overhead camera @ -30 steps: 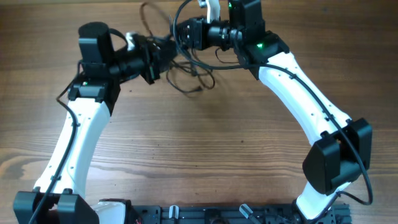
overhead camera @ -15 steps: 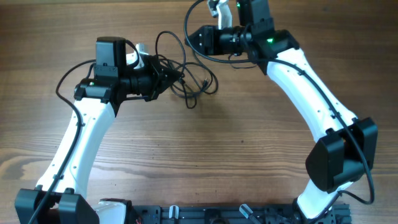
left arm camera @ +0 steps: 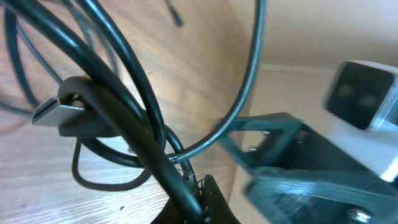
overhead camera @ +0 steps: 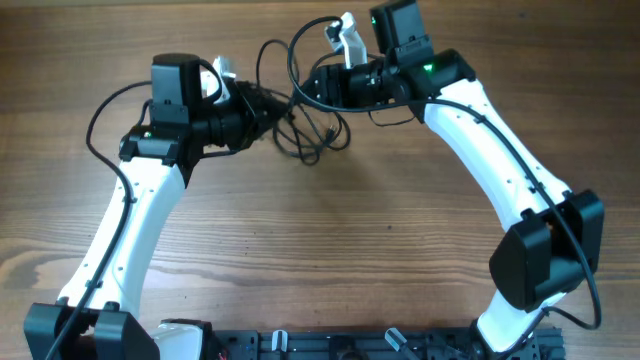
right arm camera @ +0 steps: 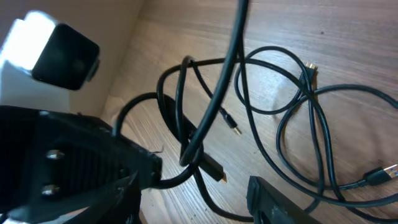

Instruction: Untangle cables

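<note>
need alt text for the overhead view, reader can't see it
Two white-and-black robot arms meet over a tangle of thin black cables near the far edge of a wooden table. The left gripper is shut on the cables; the right gripper hovers beside them.

Tangled cables (overhead camera: 305,135) between both claws

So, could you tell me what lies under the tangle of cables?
Under the cables only the bare wooden table shows. The left gripper covers only a small part of the tangle, so the table beneath that side is still visible.
</note>
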Robot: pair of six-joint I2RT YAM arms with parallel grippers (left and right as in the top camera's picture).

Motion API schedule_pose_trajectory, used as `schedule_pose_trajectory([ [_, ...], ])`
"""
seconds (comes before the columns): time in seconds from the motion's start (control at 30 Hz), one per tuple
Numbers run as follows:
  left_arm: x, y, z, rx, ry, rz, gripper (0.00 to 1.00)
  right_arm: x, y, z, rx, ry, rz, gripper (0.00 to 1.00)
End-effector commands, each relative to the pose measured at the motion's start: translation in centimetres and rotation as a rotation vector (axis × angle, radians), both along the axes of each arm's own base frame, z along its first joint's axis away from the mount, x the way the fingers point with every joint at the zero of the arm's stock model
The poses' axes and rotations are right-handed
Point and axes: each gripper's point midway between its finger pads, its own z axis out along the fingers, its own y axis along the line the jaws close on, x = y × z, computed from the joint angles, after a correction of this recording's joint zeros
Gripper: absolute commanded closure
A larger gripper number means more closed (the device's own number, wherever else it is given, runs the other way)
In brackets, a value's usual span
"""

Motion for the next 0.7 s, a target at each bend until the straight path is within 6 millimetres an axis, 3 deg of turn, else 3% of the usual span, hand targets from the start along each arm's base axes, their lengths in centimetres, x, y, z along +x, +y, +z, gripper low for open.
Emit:
schedule_pose_trajectory([
  [0.0,-0.4,-1.4,1.5,-0.071,-0.065,-0.104,0.96,0.7,0.3,0.8,-0.001,-0.036,-0.020,0.43],
  [0.2,-1.1,-2.1,2.4,-0.122,-0.079,-0.163,0.96,1.6,0.8,1.8,0.035,-0.053,-0.056,0.47],
  [0.37,-1.8,-3.6,6.2,-0.237,-0.225,-0.304,0.96,3.4,-0.6,0.4,-0.039,-0.017,-0.213,0.78],
  [0.5,-1.4,-3.9,8.6,-0.280,-0.318,-0.329,0.96,4.0,-1.7,-0.8,-0.096,0.013,-0.293,0.94],
  [0.67,-0.2,-2.8,10.9,-0.331,-0.357,-0.277,0.96,4.4,-3.7,-1.9,-0.154,0.049,-0.363,0.96],
])
